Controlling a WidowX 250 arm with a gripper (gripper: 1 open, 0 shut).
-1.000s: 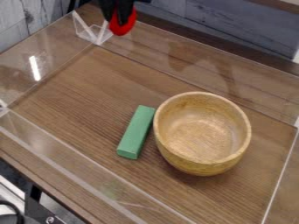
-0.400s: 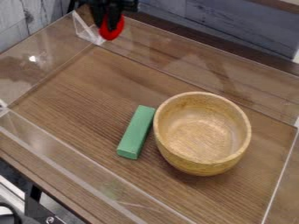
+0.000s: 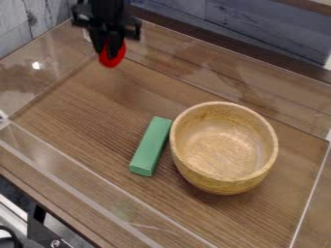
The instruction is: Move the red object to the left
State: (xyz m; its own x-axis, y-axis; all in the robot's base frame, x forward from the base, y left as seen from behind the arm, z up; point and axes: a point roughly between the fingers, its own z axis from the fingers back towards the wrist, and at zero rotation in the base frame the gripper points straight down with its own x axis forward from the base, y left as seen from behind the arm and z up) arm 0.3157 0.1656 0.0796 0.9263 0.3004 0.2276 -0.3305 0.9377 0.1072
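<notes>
pincer [image 3: 112, 42], black and two-fingered, has come away from the far edge of the wooden tabletop [image 3: 84, 108] over the last second, and the small bright red strawberry-shaped toy [image 3: 111, 56] has come with it. its fingers are clenched on the toy, gripping it near its top, with the red body showing below the tips. the toy now appears in the upper left part of the view, nearer the left edge of the tabletop than it was and farther out from the far edge. whether it hangs just above the wood or brushes it cannot be told from this angle.

the green rectangular block [image 3: 151, 146] and the round light-wood bowl [image 3: 224, 147] have not shifted; they sit just beside each other toward the near right of the tabletop, well apart from the toy.

for the task, this looks like the carry itself, with the grasp already made. if left is meant as the camera sees it, the sideways drift suits the order, though the travel is at least as much toward the near edge. what seems to remain is settling the toy on bare wood and letting go; a toy so small and rounded could roll if dropped from any height.
</notes>
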